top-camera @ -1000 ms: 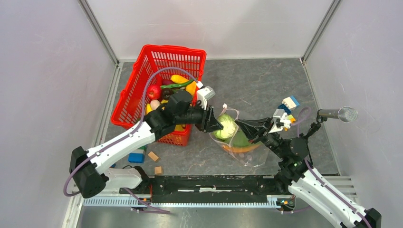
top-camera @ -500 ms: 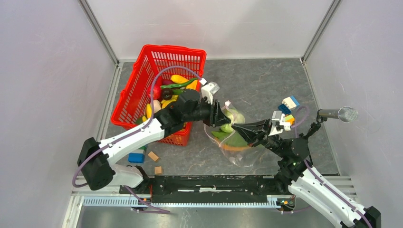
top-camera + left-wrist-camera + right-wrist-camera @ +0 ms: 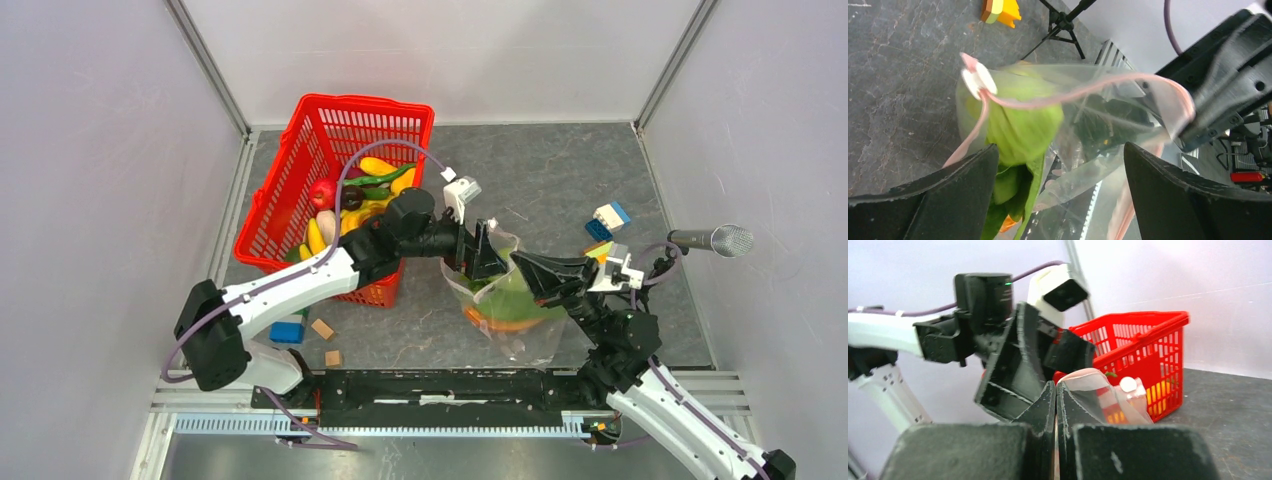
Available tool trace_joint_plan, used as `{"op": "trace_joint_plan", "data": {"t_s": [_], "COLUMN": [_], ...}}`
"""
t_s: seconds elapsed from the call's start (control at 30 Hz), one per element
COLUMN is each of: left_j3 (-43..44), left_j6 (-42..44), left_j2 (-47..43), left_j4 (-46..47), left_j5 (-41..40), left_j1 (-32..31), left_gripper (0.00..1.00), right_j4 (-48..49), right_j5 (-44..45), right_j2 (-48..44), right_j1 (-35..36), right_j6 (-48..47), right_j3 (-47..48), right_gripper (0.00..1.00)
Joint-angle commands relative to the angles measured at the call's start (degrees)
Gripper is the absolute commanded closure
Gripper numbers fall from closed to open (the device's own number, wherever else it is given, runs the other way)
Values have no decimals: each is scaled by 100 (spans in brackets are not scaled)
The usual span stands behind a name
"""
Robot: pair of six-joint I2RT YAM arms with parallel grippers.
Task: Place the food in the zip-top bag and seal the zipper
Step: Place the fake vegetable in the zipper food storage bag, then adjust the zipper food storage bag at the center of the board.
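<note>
Green cabbage (image 3: pixel 507 290) now inside zip-top bag (image 3: pixel 522 338), left end effector (image 3: pixel 486 264) spread, empty

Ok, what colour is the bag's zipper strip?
Pale pink; the zipper shows best in the left wrist view.

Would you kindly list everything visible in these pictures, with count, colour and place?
zip-top bag: one, clear, table centre, mouth open.
zipper: one, pink, along the bag's mouth.
green cabbage: one, green, inside the bag.
orange piece: one, orange, low in the bag.
basket: one, red, far left.
toy food: several, yellow, red, green, in the basket.
building blocks: several, blue, white, yellow, tan; far right and near left.
microphone: one, grey, right edge.
left gripper: black, open at the bag's mouth.
right gripper: black, shut on the bag's edge.
</note>
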Motion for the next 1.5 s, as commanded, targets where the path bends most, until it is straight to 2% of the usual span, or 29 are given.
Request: {"op": "trace_joint_plan", "data": {"t_s": [0.0,0.07,0.17,0.3,0.37,0.53,0.67,0.77,0.9,1.03,1.07,1.17,1.27,1.33,1.4,1.47], "left_j3": [400,405,345,330,400,651,795,897,977,1128,1331,1743,1961,1988,2296,2320], "left_j6": [228,343,556,829,906,854,1021,1120,1091,985,976,990,1071,1196,1229,1124], "left_j2": [-653,-964,-1484,-1865,-1806,-1206,-695,-388,-280,-673,-748,-985,-926,-603,-131,100], "left_j4": [-54,-176,-472,-1115,-1356,-1531,-1804,-2131,-2348,-2219,-2281,-2344,-2446,-2694,-3243,-3348], "left_j5": [84,23,-412,-1311,-1466,-1039,-1461,-1620,-1606,-1437,-1342,-1072,-1245,-1778,-1909,-2217], "left_j1": [-32,-33,-33,-23,-31,-33,-29,-33,-33,-33,-31,-33,-38,-33,-31,-38], "left_gripper": [0,0,0,0,0,0,3,13,59,92,97,98,98,98,98,98], "right_j4": [-206,-807,-1235,-1110,-1392,-813,-911,-874,-939,-1454,-1796,-2987,-3030,-2439,-1168,197], "right_j5": [1372,2022,2330,2348,2416,975,409,471,648,796,970,1286,1040,863,345,-158], "right_j2": [-409,-541,-655,-947,-987,-599,-215,-235,-301,-137,-12,533,822,711,376,81], "right_j1": [6,7,6,2,6,6,5,6,2,6,6,6,6,6,6,6], "right_j6": [221,331,305,262,250,-24,-136,-141,-198,-399,-482,-764,-795,-635,-401,-317], "right_j3": [145,385,687,834,983,1086,1372,1302,1169,1263,1388,1859,1994,1757,1353,1066], "right_gripper": [100,100,100,100,100,100,100,100,100,100,100,99,98,99,99,98]}}
